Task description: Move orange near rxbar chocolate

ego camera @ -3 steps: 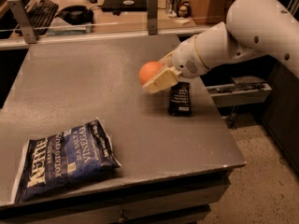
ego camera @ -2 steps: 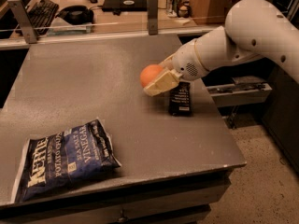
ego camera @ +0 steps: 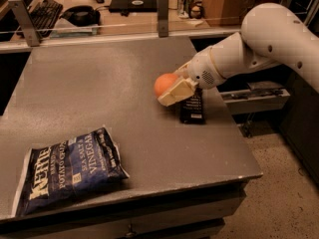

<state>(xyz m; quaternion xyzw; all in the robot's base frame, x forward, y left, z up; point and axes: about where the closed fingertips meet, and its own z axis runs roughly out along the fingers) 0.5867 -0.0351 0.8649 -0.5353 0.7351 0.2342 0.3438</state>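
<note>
The orange (ego camera: 163, 83) is round and smooth and sits by my gripper (ego camera: 171, 89) at the right side of the grey table (ego camera: 99, 78). The cream fingers (ego camera: 177, 91) are opening at the orange's near side. The rxbar chocolate (ego camera: 192, 108), a flat black bar with white lettering, lies on the table directly right of and below the gripper, partly under my wrist. The white arm reaches in from the right.
A large blue Kettle chip bag (ego camera: 67, 169) lies at the front left of the table. The table's right edge runs just past the bar. A rail with posts (ego camera: 162, 6) lines the far edge; a desk with a keyboard and cans stands beyond.
The gripper and orange have stayed nearly in place beside the bar, shifting only slightly. Nothing else has moved.
</note>
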